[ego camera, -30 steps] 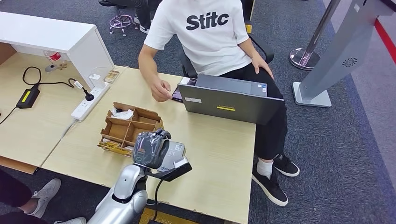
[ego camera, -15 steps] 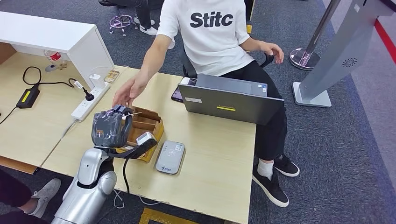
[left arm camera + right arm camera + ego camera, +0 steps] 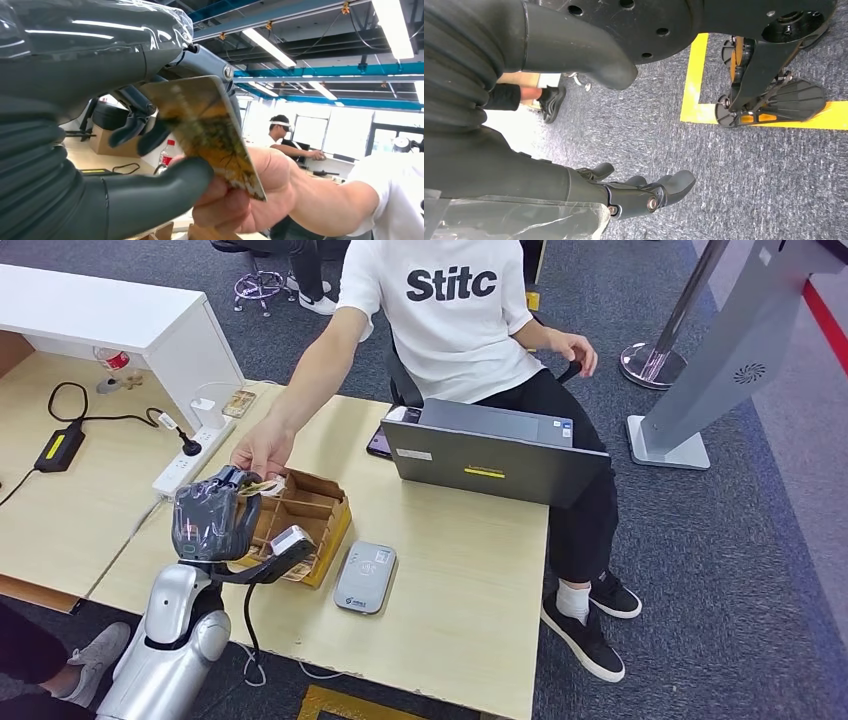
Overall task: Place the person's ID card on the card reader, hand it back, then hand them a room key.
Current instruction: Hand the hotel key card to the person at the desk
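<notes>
Left wrist view is showing the left hand (image 3: 100,150) pinching a card (image 3: 207,130) the person's hand (image 3: 250,195) is gripping, probably the room key being passed, while the right hand (image 3: 624,195) is hanging loosely spread, holding nothing.

Mottled gold-brown room key (image 3: 210,131)

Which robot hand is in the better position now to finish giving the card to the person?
The left robot hand. It already holds the card, raised to the person's hand, which grips the same card. The right robot hand hangs open over the floor, holding nothing.
</notes>
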